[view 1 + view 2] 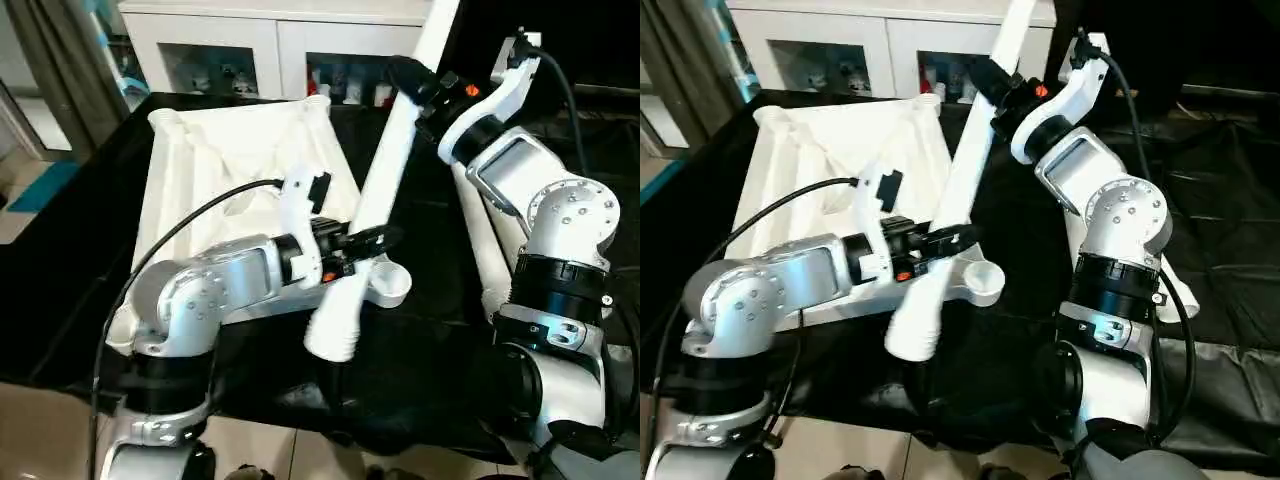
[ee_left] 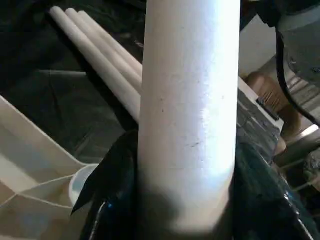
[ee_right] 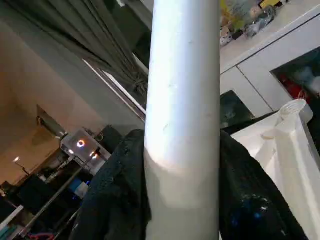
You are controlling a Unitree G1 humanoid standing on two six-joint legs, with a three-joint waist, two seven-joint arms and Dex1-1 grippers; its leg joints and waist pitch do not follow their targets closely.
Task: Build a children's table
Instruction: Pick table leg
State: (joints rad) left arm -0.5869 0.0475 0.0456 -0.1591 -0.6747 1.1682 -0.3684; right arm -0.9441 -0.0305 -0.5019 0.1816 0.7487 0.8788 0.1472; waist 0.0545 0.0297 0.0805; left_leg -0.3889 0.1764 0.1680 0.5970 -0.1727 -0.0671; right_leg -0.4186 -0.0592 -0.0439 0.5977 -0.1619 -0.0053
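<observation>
While both grippers are holding one white leg (image 1: 385, 180) slanted over the upturned table top (image 1: 235, 165), the step in hand is fitting that leg – the right gripper (image 1: 418, 85) is clamping it high up, the left gripper (image 1: 372, 240) is bracketing it low down, though whether it is gripping firmly I cannot tell. Next, the flared end (image 1: 333, 335) is needing to line up with the near corner socket (image 1: 390, 284). Spare legs (image 2: 100, 55) are showing in the left wrist view – the cabinet (image 3: 260, 75) in the right
</observation>
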